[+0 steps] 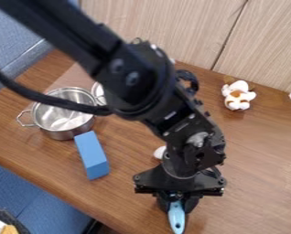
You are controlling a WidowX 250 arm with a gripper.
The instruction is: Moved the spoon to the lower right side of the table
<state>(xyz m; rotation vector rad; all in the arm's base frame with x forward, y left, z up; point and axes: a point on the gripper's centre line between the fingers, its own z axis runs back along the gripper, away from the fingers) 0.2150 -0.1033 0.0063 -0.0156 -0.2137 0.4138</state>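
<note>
view: camera view, looking down at a slant on the brown wood table (252, 141)
arm: the black arm (132, 75) comes in from the upper left and cuts across the middle, with a black cable (47, 98) looping off it and crossing in front of the pot
claw: the claw (177, 196) hangs low over the bottom part of the table, a bit right of center, right at the spoon. honestly can't tell how far open it is or if it's got a grip on it
spoon: light blue handle of the spoon (176, 218) pokes out below the claw towards the bottom edge, hole at the tip, the rest is hidden
pot: shiny metal pot (62, 133) on the left side, loop handle facing left
round metal thing: another round metal thing (99, 93) just right of the pot, partly behind the arm
block: long blue block (92, 155) near the pot, on its lower right side
white bit: small white thing (159, 152) peeking out beside the arm, too covered to name
toy: white and brown toy (238, 97) at the back right, near the wood panel wall (154, 23)
</note>
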